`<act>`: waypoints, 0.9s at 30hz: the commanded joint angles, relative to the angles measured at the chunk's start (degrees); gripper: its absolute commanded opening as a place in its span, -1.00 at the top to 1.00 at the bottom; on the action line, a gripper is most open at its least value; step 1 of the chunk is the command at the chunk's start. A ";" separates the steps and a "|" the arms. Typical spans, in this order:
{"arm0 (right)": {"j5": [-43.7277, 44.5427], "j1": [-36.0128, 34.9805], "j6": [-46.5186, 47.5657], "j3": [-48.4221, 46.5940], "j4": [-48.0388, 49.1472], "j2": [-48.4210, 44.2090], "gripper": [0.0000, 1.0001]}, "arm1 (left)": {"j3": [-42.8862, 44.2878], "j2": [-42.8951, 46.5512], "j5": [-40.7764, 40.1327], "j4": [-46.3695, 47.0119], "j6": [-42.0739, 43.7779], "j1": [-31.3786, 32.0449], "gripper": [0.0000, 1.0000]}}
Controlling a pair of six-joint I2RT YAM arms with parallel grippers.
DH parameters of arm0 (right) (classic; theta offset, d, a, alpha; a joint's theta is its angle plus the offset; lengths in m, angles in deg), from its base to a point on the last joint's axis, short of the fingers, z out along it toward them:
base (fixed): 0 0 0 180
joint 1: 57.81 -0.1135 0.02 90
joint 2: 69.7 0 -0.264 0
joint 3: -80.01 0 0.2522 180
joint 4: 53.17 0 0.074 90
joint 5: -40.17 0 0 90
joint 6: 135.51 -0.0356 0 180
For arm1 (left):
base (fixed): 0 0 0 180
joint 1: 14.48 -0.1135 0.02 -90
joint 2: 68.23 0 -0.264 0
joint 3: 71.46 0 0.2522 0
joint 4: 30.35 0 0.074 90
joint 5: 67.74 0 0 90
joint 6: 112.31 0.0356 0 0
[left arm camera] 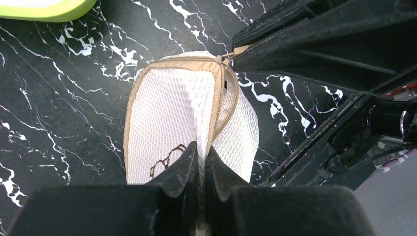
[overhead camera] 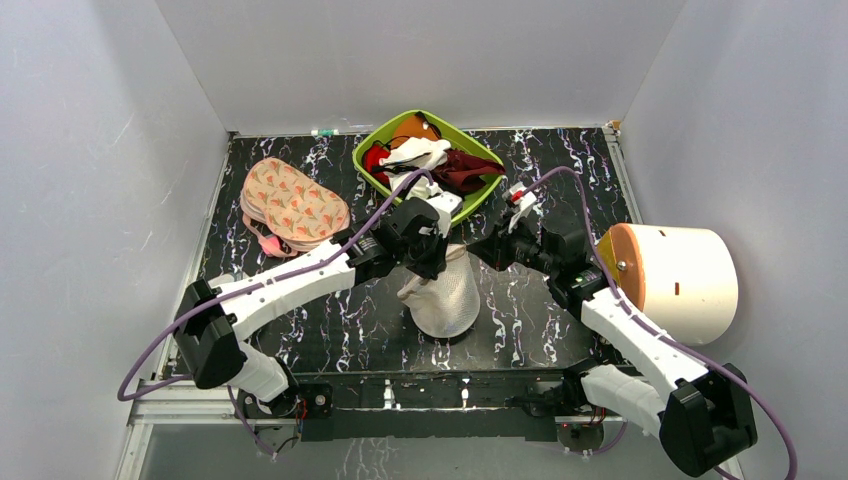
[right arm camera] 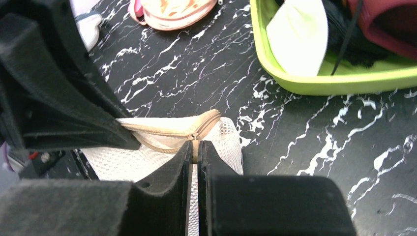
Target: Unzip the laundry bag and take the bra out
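My left claw (left arm camera: 201,150) is clamped shut on the tan-taped rim of the round cream-white mesh laundry bag (left arm camera: 172,113). The bag stands on edge on the black, white-veined marble table (left arm camera: 59,98), between my two arms. My right claw (right arm camera: 195,146) is closed on the small tan zip pull (right arm camera: 194,141) at the bag's upper edge. Beside the slider the two zip tapes stand apart. A lime-green plastic tray (overhead camera: 388,135) of garments sits behind the bag. A peach printed case (overhead camera: 295,200) lies well apart, to the left.

The left arm (overhead camera: 300,272) hides the far end of the laundry bag (overhead camera: 447,300), whose contents cannot be seen.
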 commanded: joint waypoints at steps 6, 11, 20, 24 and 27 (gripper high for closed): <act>14.04 1.02 -5.54 1.53 0.38 -2.35 1.00 | -1.71 5.35 -1.49 -3.85 2.97 -0.20 1.00; 18.01 1.35 -4.23 2.28 2.26 -1.36 1.00 | -1.79 6.23 -1.46 -3.74 5.83 -0.23 1.00; 18.36 2.06 -3.59 3.07 9.29 2.90 1.00 | -9.09 16.91 2.80 1.72 14.87 -0.19 1.00; 15.36 2.24 -1.86 4.66 14.11 1.56 1.00 | -11.90 19.74 0.19 3.73 16.02 -0.14 1.00; 11.81 2.25 -1.45 6.75 18.98 -1.01 1.00 | -9.44 17.41 -3.16 0.26 13.93 -0.16 1.00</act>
